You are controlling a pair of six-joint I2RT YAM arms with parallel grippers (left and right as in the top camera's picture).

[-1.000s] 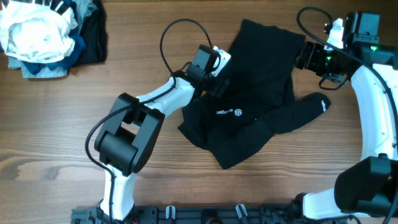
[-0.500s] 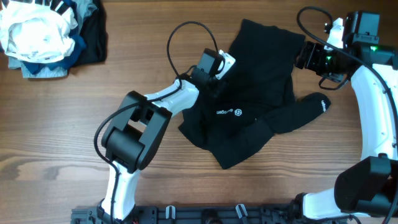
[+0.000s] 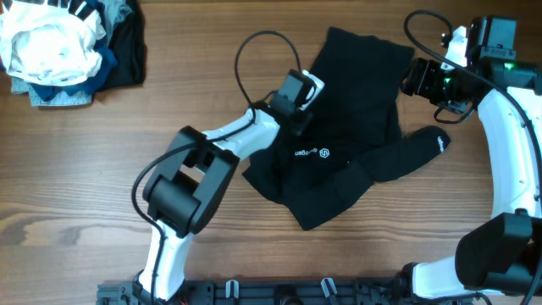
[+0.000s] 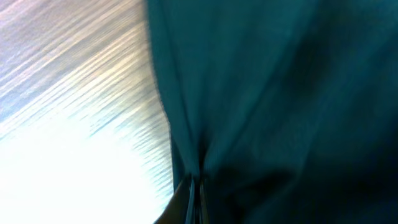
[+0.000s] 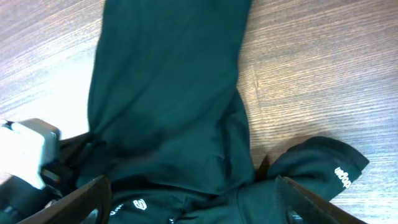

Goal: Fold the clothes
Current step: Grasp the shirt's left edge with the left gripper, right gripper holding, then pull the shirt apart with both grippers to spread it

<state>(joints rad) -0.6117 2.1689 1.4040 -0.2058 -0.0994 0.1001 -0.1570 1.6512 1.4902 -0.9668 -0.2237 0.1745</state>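
Since the black clothes (image 3: 356, 93) lie rumpled and limp mid-worktop (image 3: 85, 186), I'd judge them light and floppy, best taken by an edge. The left gripper (image 3: 296, 117) looks pinched on their left fold. The right gripper (image 3: 413, 78) hovers, fingers apart.

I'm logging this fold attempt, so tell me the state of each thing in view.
Black shirt: spread out rumpled, not folded.
Left gripper: fingers shut on a fold of the black shirt.
Right gripper: fingers open, holding nothing.
Clothes pile: heaped, apart from both arms.
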